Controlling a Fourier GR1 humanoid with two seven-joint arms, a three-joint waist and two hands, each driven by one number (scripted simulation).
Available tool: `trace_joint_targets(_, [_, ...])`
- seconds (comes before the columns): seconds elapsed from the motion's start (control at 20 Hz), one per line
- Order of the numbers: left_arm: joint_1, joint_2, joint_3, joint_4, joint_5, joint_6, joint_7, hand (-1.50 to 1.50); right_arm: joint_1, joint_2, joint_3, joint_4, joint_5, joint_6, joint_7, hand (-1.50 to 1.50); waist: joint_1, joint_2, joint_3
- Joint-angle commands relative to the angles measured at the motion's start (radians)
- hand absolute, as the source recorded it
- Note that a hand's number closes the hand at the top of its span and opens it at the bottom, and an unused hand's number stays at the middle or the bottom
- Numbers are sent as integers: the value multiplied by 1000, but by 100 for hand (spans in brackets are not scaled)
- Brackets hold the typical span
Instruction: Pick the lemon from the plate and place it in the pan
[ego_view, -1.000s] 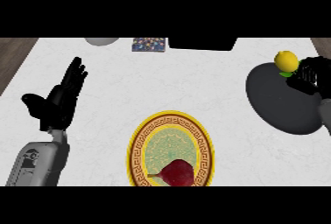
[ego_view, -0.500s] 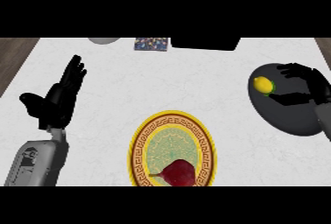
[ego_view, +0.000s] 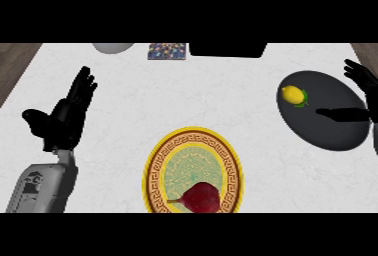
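The yellow lemon (ego_view: 293, 94) lies in the dark round pan (ego_view: 328, 127) at the right, near the pan's upper left part. My right hand (ego_view: 363, 85) is at the right edge, over the pan's far side, open, with its thumb stretched across the pan and clear of the lemon. The yellow patterned plate (ego_view: 164, 165) sits at the bottom centre with a dark red fruit (ego_view: 201, 198) on its near part. My left hand (ego_view: 68, 112) rests open at the left, fingers up.
Along the far edge of the white counter are a grey bowl (ego_view: 113, 47), a small patterned box (ego_view: 167, 51) and a black object (ego_view: 227, 49). Brown floor shows at both upper corners.
The lemon went from my right hand's hold above the pan's far rim down into the pan. The right hand let go and drew back to the right. The left hand stayed still.
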Motion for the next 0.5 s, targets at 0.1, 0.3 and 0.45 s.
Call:
trace_joint_targets(0.1, [28,5,24,-18,7,9,4,0,66,-95,-81,40,-97,280,-92,-150,-26,-12,-2])
trace_joint_targets(0.3, [-20,34,51,16,9,4,21,0,164,-182,-84,31,-114,493,-187,-150,-46,-16,-3])
trace_joint_targets(0.45, [50,16,38,-3,8,-1,-7,0,244,-239,-90,-6,-136,585,-242,-150,-55,-21,-5])
